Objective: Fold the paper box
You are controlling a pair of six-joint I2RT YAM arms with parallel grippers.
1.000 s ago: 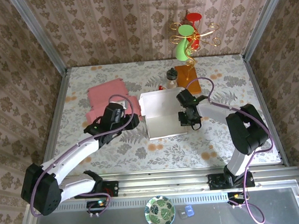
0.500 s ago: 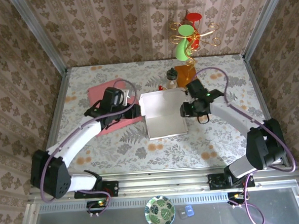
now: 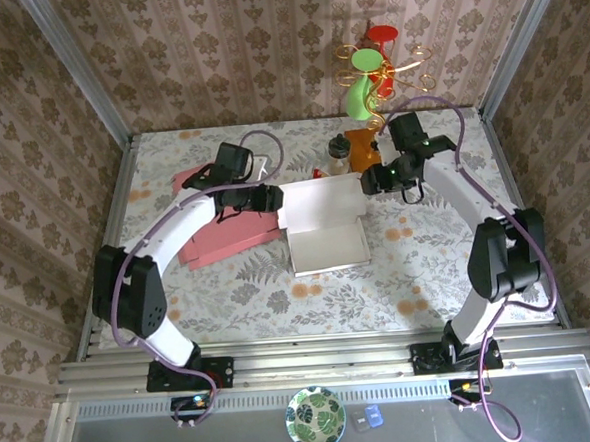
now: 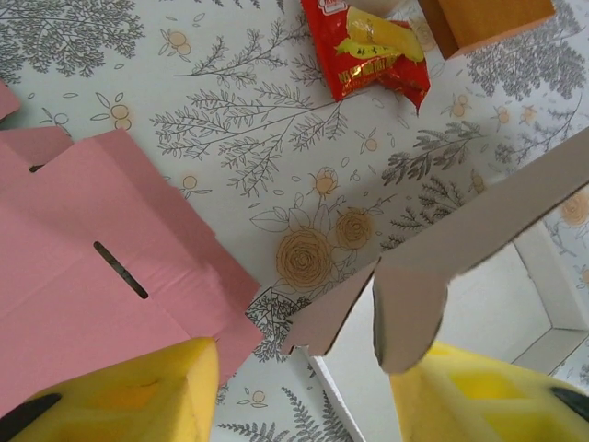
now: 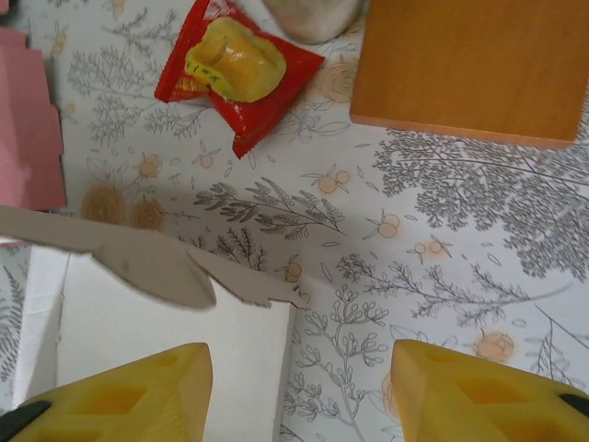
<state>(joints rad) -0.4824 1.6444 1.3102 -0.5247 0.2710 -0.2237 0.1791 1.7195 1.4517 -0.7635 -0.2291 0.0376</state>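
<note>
Both arms have swung toward the top of the frame. The left claw (image 3: pixel 271 197) hangs open at the upper right corner of the flat pink paper box (image 3: pixel 226 235), left of centre. The right claw (image 3: pixel 368 182) gapes empty above the white card tray (image 3: pixel 327 245).

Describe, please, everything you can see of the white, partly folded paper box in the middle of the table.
The paper box is thin card, white inside, lying open on the floral table. Its floor faces up; its far wall stands raised, with a rounded flap at a corner. A flat pink card lies beside its left edge; whether they touch is unclear.
</note>
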